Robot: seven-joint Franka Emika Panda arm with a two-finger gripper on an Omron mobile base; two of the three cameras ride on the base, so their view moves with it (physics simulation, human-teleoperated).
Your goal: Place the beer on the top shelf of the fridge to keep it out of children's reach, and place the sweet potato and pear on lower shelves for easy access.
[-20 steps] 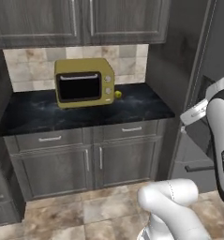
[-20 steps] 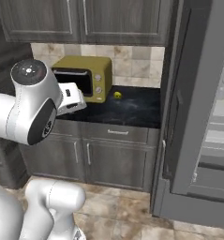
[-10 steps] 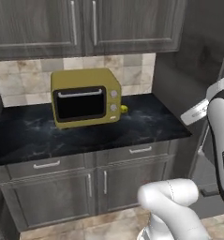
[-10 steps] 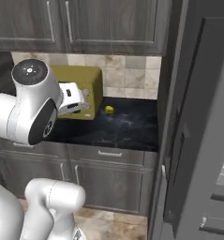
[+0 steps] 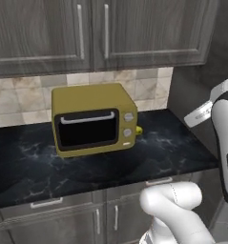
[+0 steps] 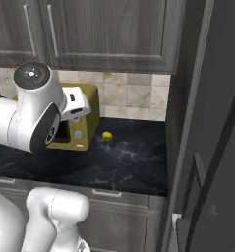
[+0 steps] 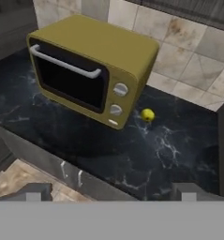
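The pear [image 7: 147, 114] is a small yellow-green fruit lying on the black marble counter [image 7: 169, 150], just right of a yellow toaster oven [image 7: 90, 65]. It also peeks out beside the oven [image 5: 139, 129] and lies in plain sight on the counter [image 6: 107, 136]. My gripper [image 7: 111, 193] hangs above the counter's front edge, open and holding nothing, well short of the pear. The fridge [image 6: 207, 147] shows its grey door at the right. Its shelves, the beer and the sweet potato are out of view.
Dark wood-grain wall cabinets [image 5: 96, 33] hang over the counter, and drawers and doors [image 5: 48, 205] run below it. A tiled backsplash [image 6: 133, 98] lies behind. Bare counter stretches right of the pear toward the fridge side.
The base has driven closer, so the counter, oven and pear loom larger and the fridge's inside has slid out of the right base view. The gripper stays open.
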